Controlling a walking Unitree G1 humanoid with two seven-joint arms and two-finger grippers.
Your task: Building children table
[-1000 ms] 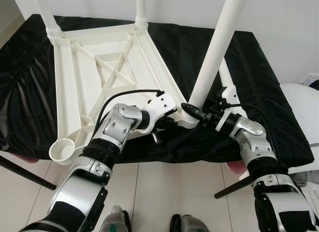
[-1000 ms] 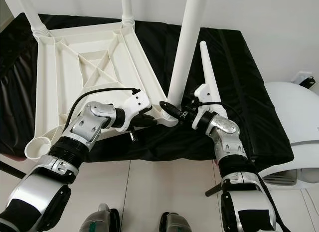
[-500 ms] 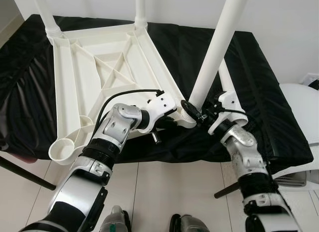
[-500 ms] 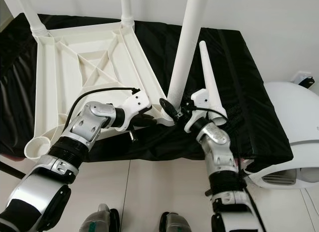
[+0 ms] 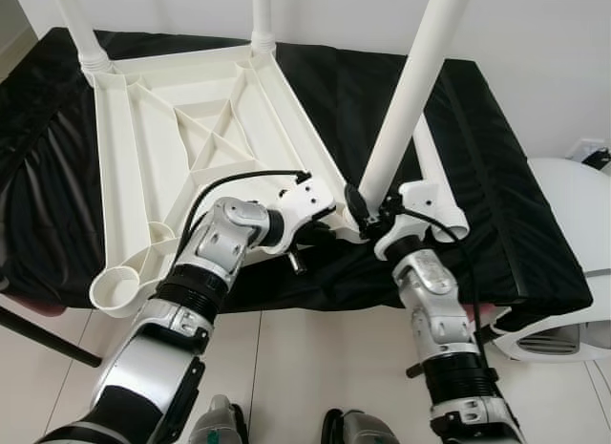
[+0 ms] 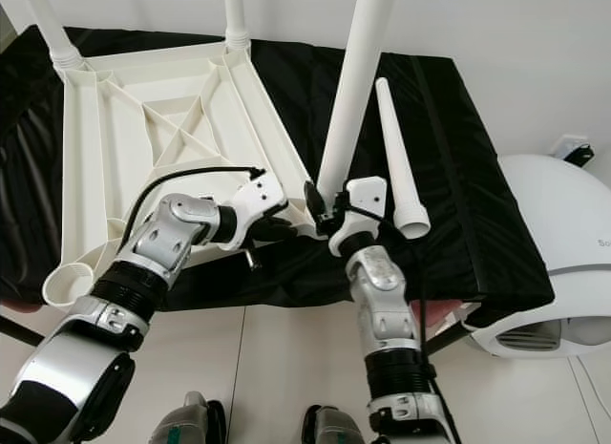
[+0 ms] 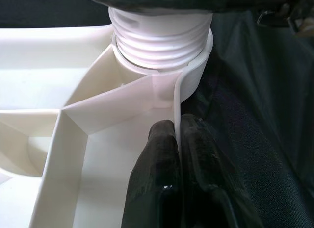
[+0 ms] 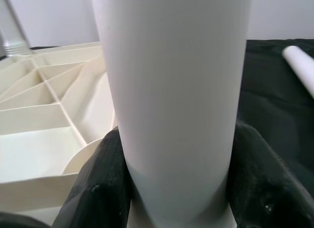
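The left gripper [image 7: 177, 139] pinches the upturned tabletop [image 5: 153, 167] rim beside the near socket, where the right gripper [image 8: 171, 189] clasps the third leg [image 5: 406, 91]. Two far legs stand fitted; the spare leg [image 6: 396, 158] awaits, just beyond.

The three standing legs [image 5: 412, 91] run off the top edge — their ends unseen; the black cloth [image 5: 496, 177] hides whatever lies beneath.
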